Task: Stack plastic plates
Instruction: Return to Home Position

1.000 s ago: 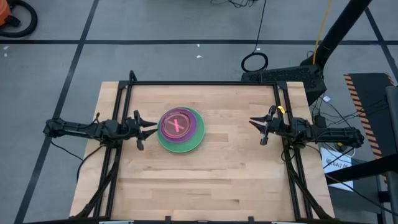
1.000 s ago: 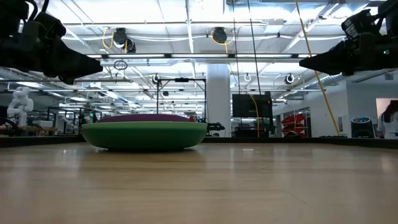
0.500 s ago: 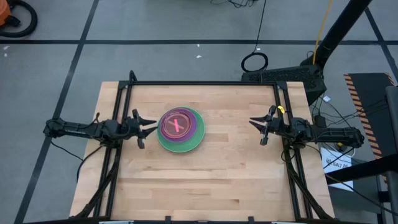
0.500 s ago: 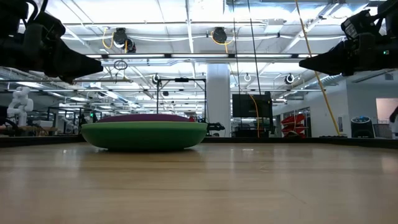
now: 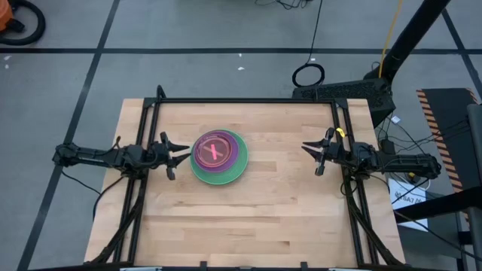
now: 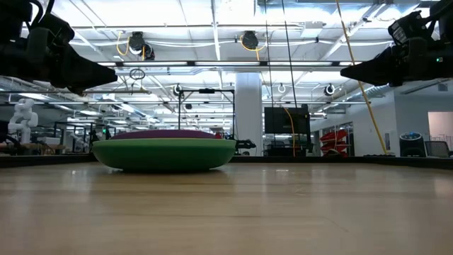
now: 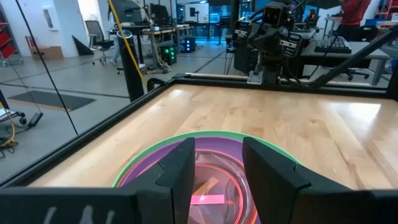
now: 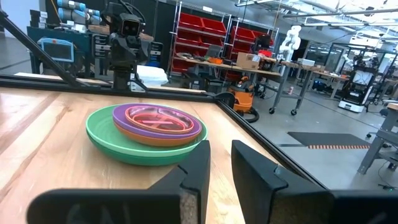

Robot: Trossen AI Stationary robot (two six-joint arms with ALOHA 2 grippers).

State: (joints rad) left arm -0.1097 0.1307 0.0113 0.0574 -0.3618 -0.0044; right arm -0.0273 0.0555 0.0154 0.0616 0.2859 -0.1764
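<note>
One stack of plastic plates [image 5: 219, 156] rests by its green bottom plate on the wooden table, left of centre. Above the green rim [image 8: 112, 146] sit a purple plate [image 8: 124, 118], an orange-brown one and a small pink plate [image 5: 213, 150] on top. The stack also shows in the low view [image 6: 164, 152]. My left gripper [image 5: 175, 156] hovers open just left of the stack, above table level [image 6: 85, 71]; through its fingers I see the stack [image 7: 214, 180]. My right gripper [image 5: 309, 156] waits mostly shut near the table's right edge, raised [image 6: 364, 71].
A black metal frame [image 5: 248, 101] runs along the table's far edge and both sides. Bare wood [image 5: 248, 218] lies between the stack and the near edge, and between the stack and my right gripper. Beyond the table stand shelves, benches and other robots.
</note>
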